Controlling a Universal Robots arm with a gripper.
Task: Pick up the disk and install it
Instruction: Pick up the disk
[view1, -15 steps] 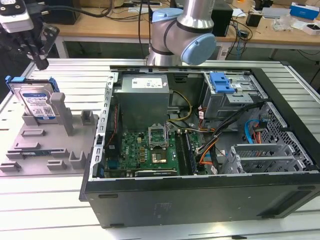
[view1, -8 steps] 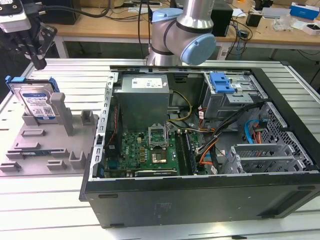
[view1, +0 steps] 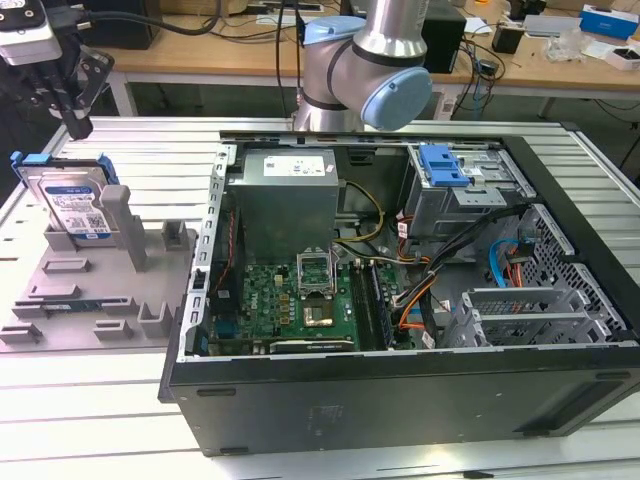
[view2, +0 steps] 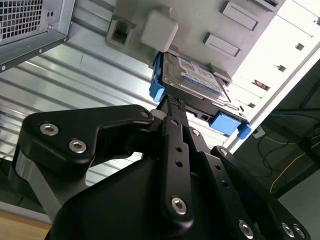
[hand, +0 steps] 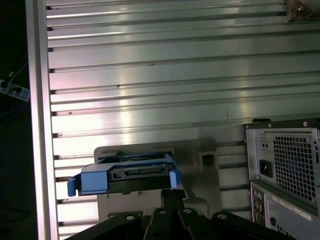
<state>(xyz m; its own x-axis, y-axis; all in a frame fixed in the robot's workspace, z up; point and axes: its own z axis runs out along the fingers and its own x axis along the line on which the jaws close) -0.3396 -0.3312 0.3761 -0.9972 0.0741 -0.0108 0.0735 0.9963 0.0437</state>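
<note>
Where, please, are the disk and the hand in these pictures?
disk (view1: 78, 210): exterior view, on its blue-and-white label.
hand (view2: 172, 103): second wrist view, at its tip.

The disk (view1: 75, 205) stands in the fixture (view1: 95, 290) on the tabletop (view1: 90, 400), to the exterior view's left of the computer case (view1: 400, 400).

The disk (hand: 125, 176) stands edge-on in a grey holder (hand: 190, 150) on the ribbed table (hand: 150, 75). The gripper (hand: 172, 196) hangs close to it, beside a computer case (hand: 285, 170).
</note>
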